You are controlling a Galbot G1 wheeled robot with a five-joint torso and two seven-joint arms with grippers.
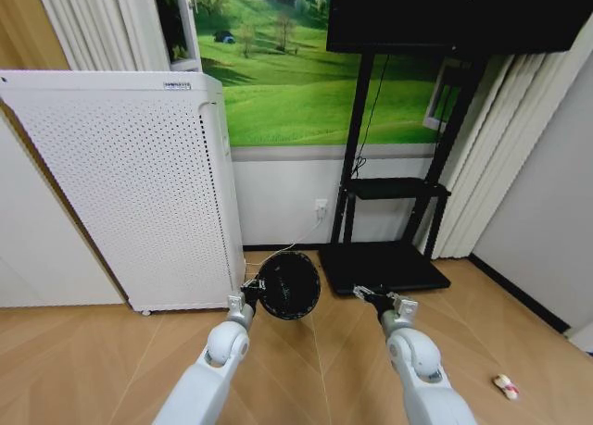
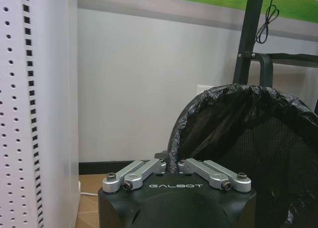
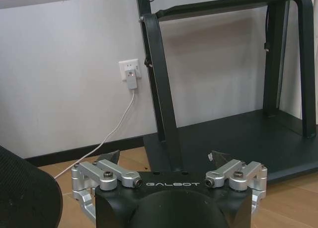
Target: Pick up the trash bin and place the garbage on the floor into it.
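Observation:
The trash bin [image 1: 288, 285] is a small round black bin with a glossy bag lining, held off the floor [image 1: 324, 369] and tipped so that its mouth faces me. My left gripper [image 1: 250, 292] is shut on its rim; in the left wrist view the fingers [image 2: 149, 167] pinch the bagged rim of the trash bin [image 2: 248, 138]. My right gripper [image 1: 369, 294] hangs open and holds nothing, just to the right of the bin. The right wrist view shows the right gripper [image 3: 166, 158] with its jaws wide apart. One piece of garbage [image 1: 505, 386], white and red, lies on the floor at the far right.
A tall white perforated appliance [image 1: 130, 184] stands close on the left. A black TV stand [image 1: 384, 266] with a flat base sits right behind the bin, against the wall. A wall outlet [image 3: 130, 74] feeds a white cable along the skirting. Curtains hang on the right.

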